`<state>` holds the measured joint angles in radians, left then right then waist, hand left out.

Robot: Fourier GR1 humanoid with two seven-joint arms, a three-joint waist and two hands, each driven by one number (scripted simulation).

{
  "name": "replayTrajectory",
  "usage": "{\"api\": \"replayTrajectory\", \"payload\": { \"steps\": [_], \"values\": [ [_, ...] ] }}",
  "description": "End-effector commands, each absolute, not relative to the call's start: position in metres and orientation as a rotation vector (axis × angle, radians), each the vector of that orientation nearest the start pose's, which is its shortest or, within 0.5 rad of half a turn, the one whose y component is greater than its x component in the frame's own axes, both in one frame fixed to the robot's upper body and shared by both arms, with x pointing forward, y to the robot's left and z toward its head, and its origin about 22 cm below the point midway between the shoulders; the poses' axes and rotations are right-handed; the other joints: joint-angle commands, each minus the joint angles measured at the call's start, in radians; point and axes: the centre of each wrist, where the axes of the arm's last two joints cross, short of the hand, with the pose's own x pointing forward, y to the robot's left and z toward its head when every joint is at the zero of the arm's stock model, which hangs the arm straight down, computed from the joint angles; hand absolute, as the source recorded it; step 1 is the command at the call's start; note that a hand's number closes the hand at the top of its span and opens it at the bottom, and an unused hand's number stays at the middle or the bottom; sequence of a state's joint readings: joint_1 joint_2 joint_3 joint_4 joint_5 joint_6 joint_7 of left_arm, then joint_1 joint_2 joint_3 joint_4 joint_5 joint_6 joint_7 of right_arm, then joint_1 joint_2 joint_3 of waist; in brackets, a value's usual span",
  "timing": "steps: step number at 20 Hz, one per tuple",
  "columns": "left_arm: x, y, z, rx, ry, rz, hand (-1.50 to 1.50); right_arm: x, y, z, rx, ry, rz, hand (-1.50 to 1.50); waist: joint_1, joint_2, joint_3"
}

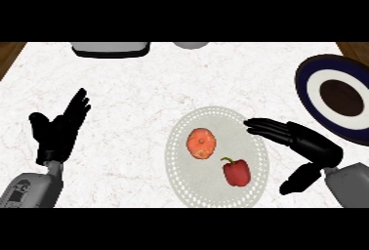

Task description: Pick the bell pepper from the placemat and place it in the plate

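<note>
On placemat (216, 197): bell pepper (236, 173), untouched.

I'm looking steeply down on a white marble worktop (144, 88) with faint reddish veining, and it fills nearly my whole view. At its far left corner and far right corner I see narrow wedges of brown wood (9, 53); I cannot tell whether that is floor or furniture. Along the far edge sits a grey appliance with a black base (110, 49), cut off, and just beside it a pale rounded object (191, 45). Light is even.
</note>
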<state>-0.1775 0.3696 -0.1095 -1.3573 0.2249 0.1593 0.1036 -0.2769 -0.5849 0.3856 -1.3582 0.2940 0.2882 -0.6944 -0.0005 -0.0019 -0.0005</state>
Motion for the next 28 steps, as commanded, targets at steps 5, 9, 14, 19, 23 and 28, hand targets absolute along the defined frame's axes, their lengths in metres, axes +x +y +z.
{"api": "replayTrajectory", "payload": {
  "steps": [5, 9, 14, 19, 23, 28],
  "values": [
    [0.267, 0.287, 0.02, 0.188, -1.402, -0.093, 0.0, 0.284, -0.285, 0.039, -0.03, -1.74, 1.545, -1.5, 0.004, 0.0, 0.001],
    [0.276, 0.293, 0.027, 0.178, -1.402, -0.09, 0.0, 0.286, -0.23, 0.058, -0.083, -1.684, 1.623, -1.5, 0.004, 0.0, 0.0],
    [0.269, 0.295, 0.017, 0.181, -1.411, -0.085, 0.0, 0.292, -0.227, 0.054, -0.096, -1.614, 1.679, -1.5, 0.005, 0.001, 0.0],
    [0.294, 0.304, 0.028, 0.184, -1.41, -0.088, 0.0, 0.289, -0.209, 0.052, -0.093, -1.578, 1.695, -1.5, 0.001, 0.002, 0.0],
    [0.278, 0.293, 0.03, 0.168, -1.41, -0.085, 0.0, 0.288, -0.217, 0.034, -0.143, -1.562, 1.715, -1.5, 0.002, 0.001, 0.001],
    [0.284, 0.293, 0.006, 0.161, -1.401, -0.066, 0.0, 0.284, -0.192, 0.015, -0.154, -1.555, 1.742, -1.5, 0.001, 0.002, 0.0]
  ]
}}
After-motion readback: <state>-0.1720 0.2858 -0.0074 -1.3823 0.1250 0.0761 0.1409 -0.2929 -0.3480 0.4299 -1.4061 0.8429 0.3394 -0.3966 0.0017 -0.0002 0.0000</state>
